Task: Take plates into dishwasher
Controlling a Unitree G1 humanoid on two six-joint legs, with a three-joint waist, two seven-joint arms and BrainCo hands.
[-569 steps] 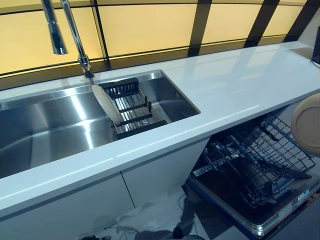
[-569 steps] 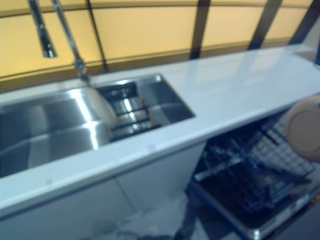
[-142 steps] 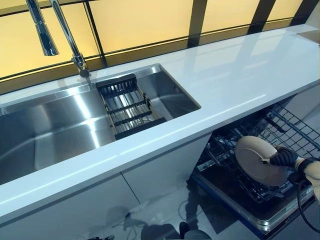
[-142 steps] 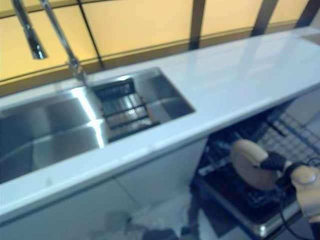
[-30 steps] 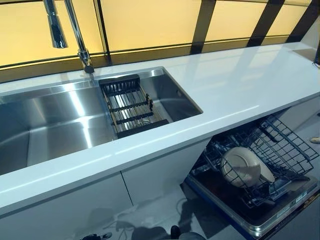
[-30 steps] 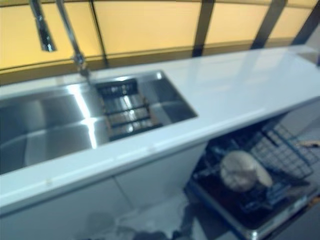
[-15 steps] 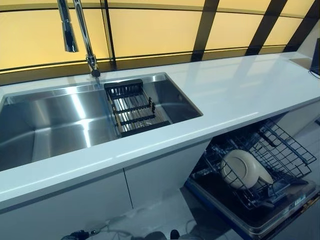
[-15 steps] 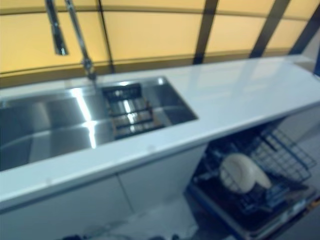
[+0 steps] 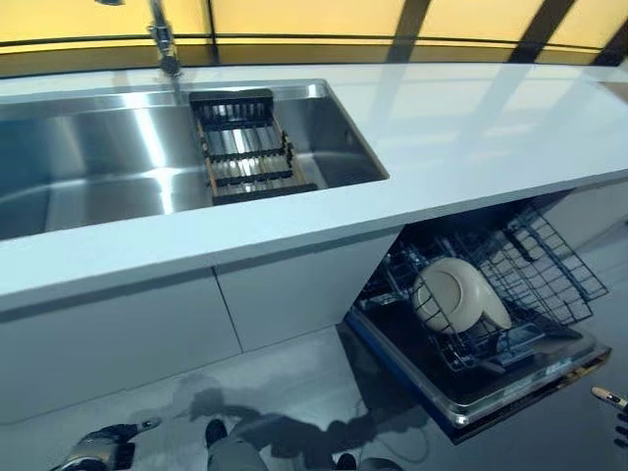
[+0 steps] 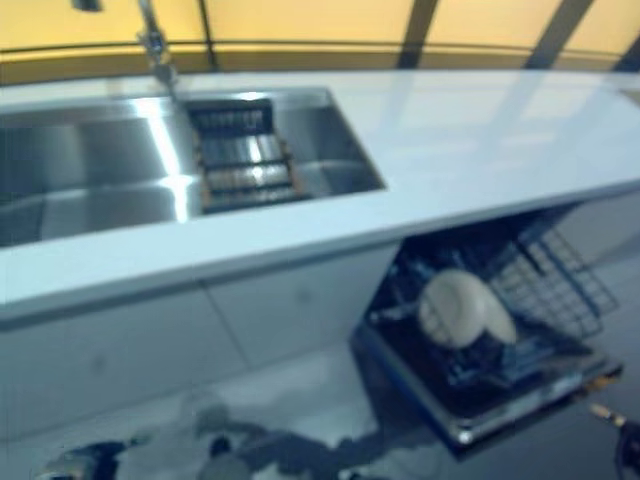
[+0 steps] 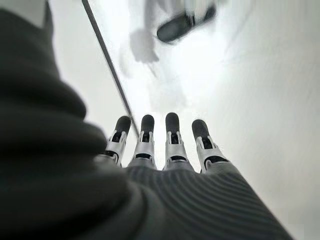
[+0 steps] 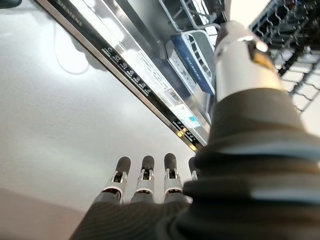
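Down at your lower left, your left hand [image 11: 165,145] hangs low over pale floor, fingers straight and relaxed, holding nothing; open floor lies all around it, with only the white cabinet front [image 9: 147,324] above and ahead of it. Up beyond that hand, the white counter [image 9: 461,128] runs across, its front edge overhanging the cabinets. Set into it, the steel sink [image 9: 98,157] holds just a dark slatted drying rack [image 9: 245,147] at its right end, below the faucet [image 9: 162,44].

Moving toward your right hand, the open dishwasher [image 9: 491,388] juts out under the counter with its door dropped flat, and the wire lower rack [image 9: 549,285] sits pulled out over it. Two plates stand tilted on edge in the rack's near-left part, leaning among the tines; they look cream-white, round, with shallow rims, and no hand touches them.

Your right hand [image 12: 145,182] hangs down just outside the door's front edge [image 12: 145,90], well apart from the plates, fingers extended and empty. Bare floor lies beneath and beside that hand, so the only close edge is the door's metal lip with its control strip.
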